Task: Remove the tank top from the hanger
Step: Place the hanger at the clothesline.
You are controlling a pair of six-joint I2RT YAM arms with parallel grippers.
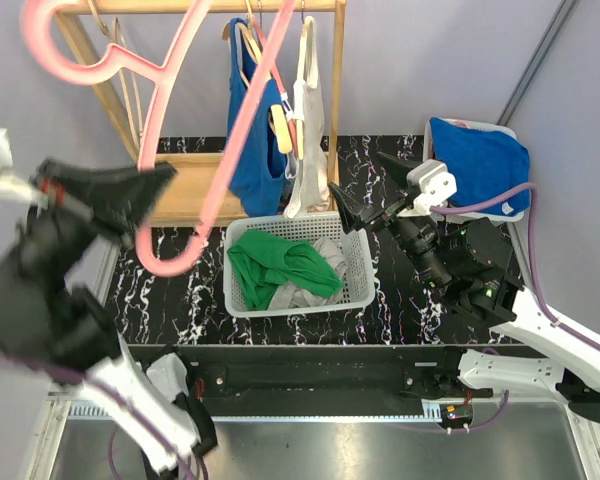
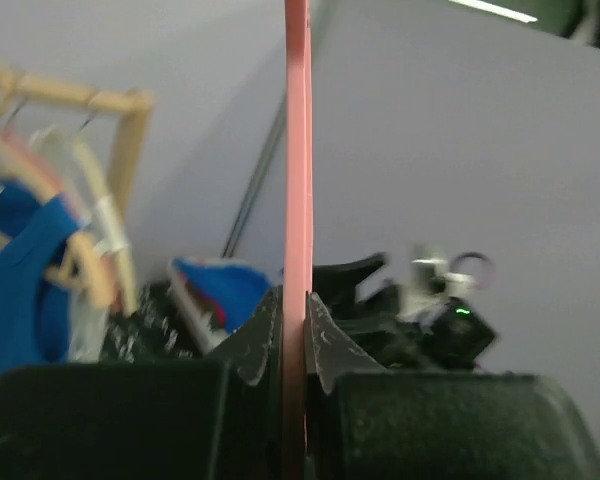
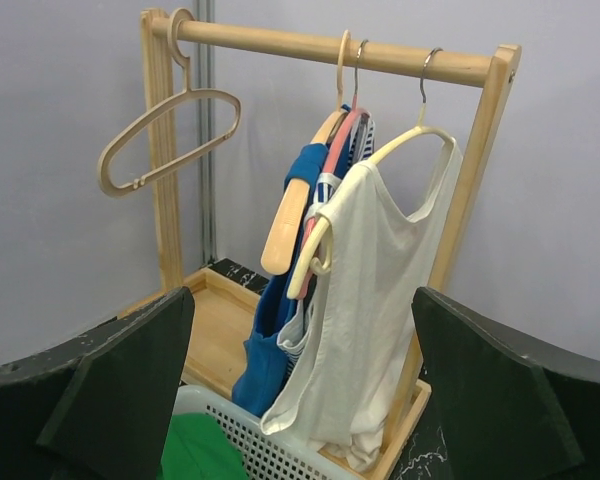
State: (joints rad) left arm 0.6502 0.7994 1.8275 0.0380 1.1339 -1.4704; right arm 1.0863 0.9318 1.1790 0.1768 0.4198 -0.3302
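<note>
One wooden rack [image 3: 280,42]; three hung tops — blue tank top [image 1: 252,150], striped top [image 3: 323,192], white tank top [image 3: 365,300]; two bare hangers — wooden hanger [image 3: 188,92], pink hanger [image 2: 297,150]; two baskets [image 1: 360,265].

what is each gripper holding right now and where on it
Left gripper is shut on the pink hanger, pinching one thin bar edge-on. Right gripper is open, holding nothing.

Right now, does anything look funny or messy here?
Yes. The pink plastic hanger is off the wooden rack, bare, pinched in the left hand up in the air. A green garment lies crumpled in the white mesh basket, not hung.
</note>
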